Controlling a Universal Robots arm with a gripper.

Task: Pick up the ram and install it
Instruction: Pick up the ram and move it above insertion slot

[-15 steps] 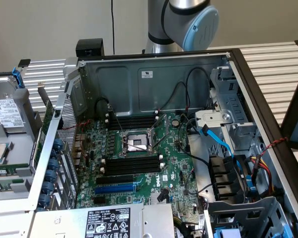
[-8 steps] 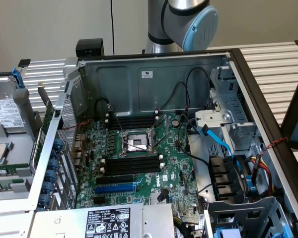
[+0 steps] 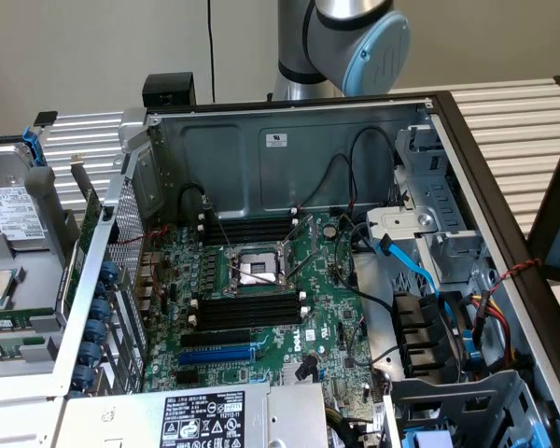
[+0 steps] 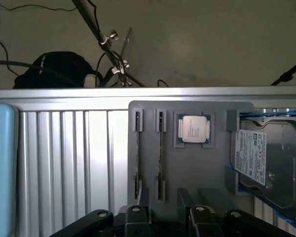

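The slatted metal desk [image 3: 513,121] is carrying an open computer case [image 3: 289,149], and the arm [image 3: 341,37] is rising behind its back wall in the exterior view. That view is looking into the case: the green motherboard [image 3: 327,280] is lying flat inside, black memory slots [image 3: 247,308] are running along both sides of the socket [image 3: 259,271], and a blue slot [image 3: 215,355] is sitting nearer the camera. A grey tray [image 3: 0,247] is lying outside the case at the exterior view's left. The wrist view is looking straight down on this tray [image 4: 187,173] and is giving its contents clearly. A hard drive [image 4: 264,158] is resting at one end, a CPU [image 4: 193,129] is sitting in a square pocket, and the ram [image 4: 160,148] is standing on edge in a narrow groove, with a second stick [image 4: 137,148] in the groove just beside it. The tool [image 4: 164,207] is hanging over the tray's edge, near the ends of the two sticks. Its fingers [image 4: 186,202] are standing apart and gripping nothing.
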